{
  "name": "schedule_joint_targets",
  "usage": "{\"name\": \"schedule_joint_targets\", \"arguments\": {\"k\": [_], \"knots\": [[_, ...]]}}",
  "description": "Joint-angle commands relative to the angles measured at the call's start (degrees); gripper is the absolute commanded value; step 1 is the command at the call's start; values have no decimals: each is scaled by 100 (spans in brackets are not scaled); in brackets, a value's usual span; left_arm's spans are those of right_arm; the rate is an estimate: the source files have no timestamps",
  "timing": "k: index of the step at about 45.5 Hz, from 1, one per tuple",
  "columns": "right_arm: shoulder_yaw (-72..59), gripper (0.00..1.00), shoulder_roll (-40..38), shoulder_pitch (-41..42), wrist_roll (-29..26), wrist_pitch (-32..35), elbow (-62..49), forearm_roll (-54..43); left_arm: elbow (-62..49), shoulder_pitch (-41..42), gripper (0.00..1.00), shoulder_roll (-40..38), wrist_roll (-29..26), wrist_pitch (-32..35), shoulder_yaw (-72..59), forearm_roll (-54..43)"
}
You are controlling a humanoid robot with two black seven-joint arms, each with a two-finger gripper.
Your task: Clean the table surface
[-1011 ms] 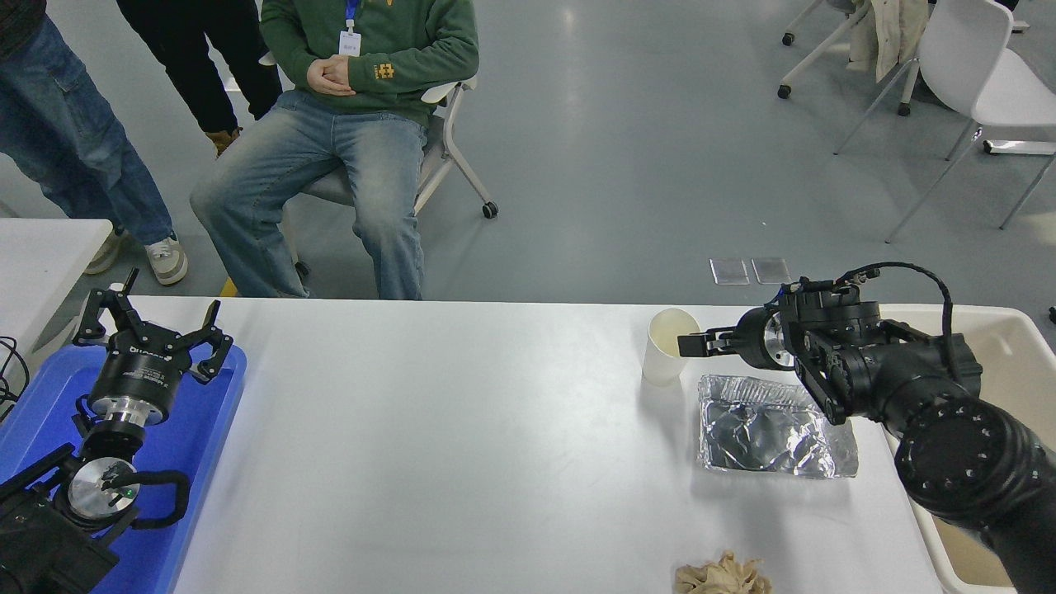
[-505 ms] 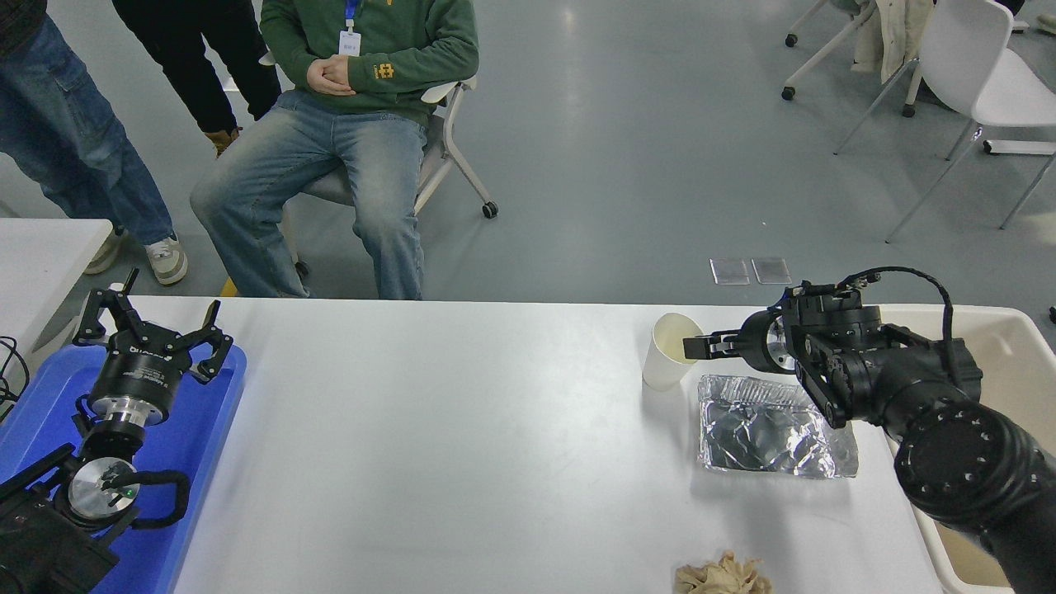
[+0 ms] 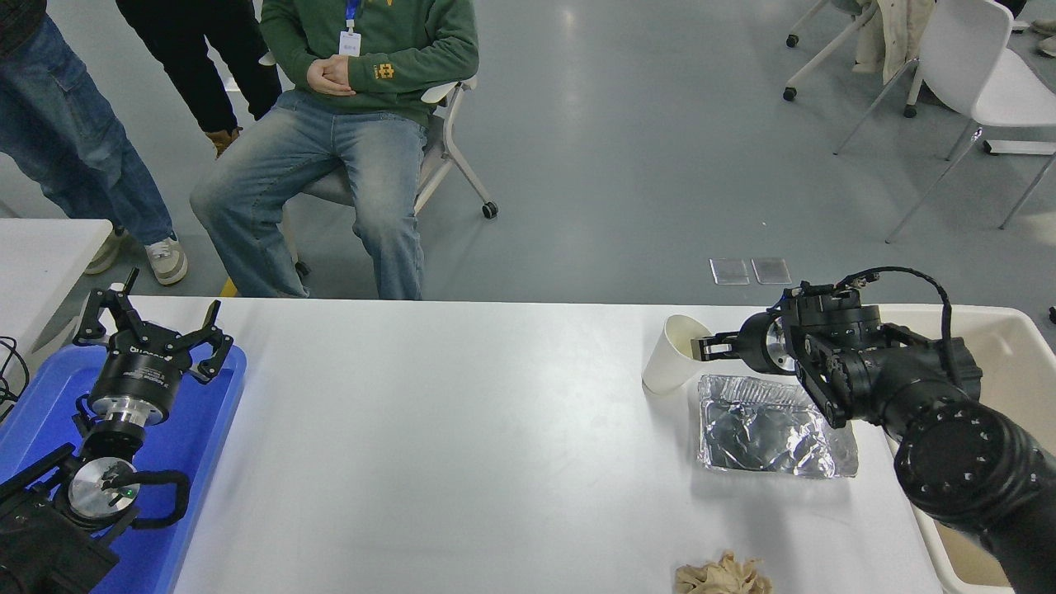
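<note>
The white table surface [image 3: 462,445] fills the lower picture. A white paper cup [image 3: 670,363] stands near the far right edge, tilted to the right. My right gripper [image 3: 701,348] is shut on the cup's rim, one finger inside the mouth. A crumpled silver foil tray [image 3: 771,427] lies just in front of the cup, under my right arm. A crumpled beige paper wad [image 3: 724,576] lies at the near edge. My left gripper [image 3: 153,334] is parked open at the lower left, above the blue tray.
A blue tray [image 3: 198,462] sits at the table's left end. A cream plastic bin [image 3: 1019,355] stands past the right end. A smaller white table [image 3: 41,256] shows at the left. A seated person [image 3: 346,124] and standing people are beyond the far edge.
My right gripper has pulled back slightly to the right with the cup's rim in it. The cup has tipped from upright to a lean toward the right.
</note>
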Motion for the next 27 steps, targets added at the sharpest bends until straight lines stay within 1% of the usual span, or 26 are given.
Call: {"name": "schedule_joint_targets", "arguments": {"k": [1, 15, 27], "knots": [[21, 0, 0, 167, 156, 251, -47, 14, 0, 1, 100, 0, 0, 0, 2, 0], [161, 0, 0, 228, 306, 347, -56, 31, 0, 1, 100, 0, 0, 0, 2, 0], [232, 0, 0, 334, 534, 699, -65, 427, 0, 1, 100, 0, 0, 0, 2, 0]]}}
